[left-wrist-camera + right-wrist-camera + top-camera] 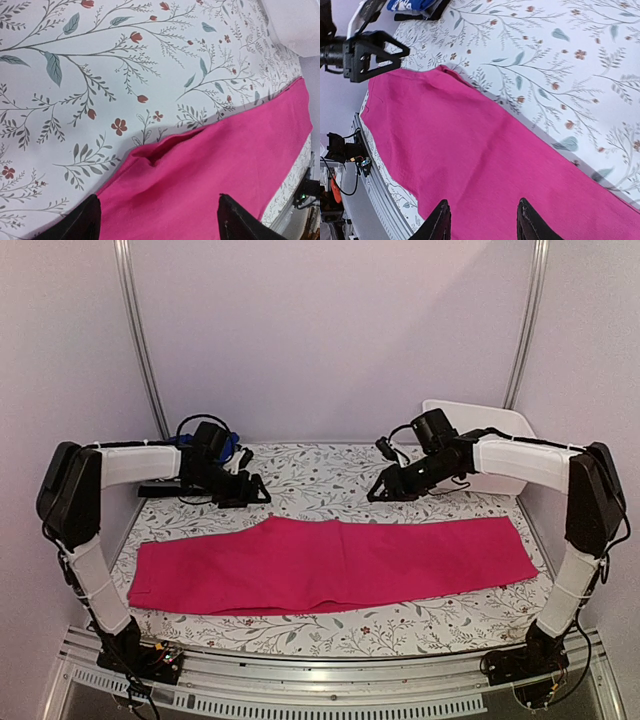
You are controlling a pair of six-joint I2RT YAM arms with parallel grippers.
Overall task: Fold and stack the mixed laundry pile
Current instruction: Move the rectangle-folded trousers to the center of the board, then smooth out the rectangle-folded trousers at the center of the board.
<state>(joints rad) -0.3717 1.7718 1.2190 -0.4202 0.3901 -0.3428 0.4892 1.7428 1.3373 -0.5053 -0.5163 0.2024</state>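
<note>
A large magenta-pink garment (330,565) lies flat in a long strip across the front of the table. In the left wrist view the pink garment (215,170) has a small raised fold at its far edge. My left gripper (248,492) hovers above the table just behind the garment's far edge, open and empty; its fingertips (90,220) frame bare pink cloth. My right gripper (385,488) hangs behind the garment's right half, open with nothing between its fingers (440,222). A royal-blue garment (228,444) peeks out behind the left arm; the blue garment (412,5) also shows in the right wrist view.
A white plastic bin (490,435) stands at the back right corner. The floral table covering (320,475) shows between the arms. The metal rail (330,680) runs along the near edge. Side posts rise at the back left and right.
</note>
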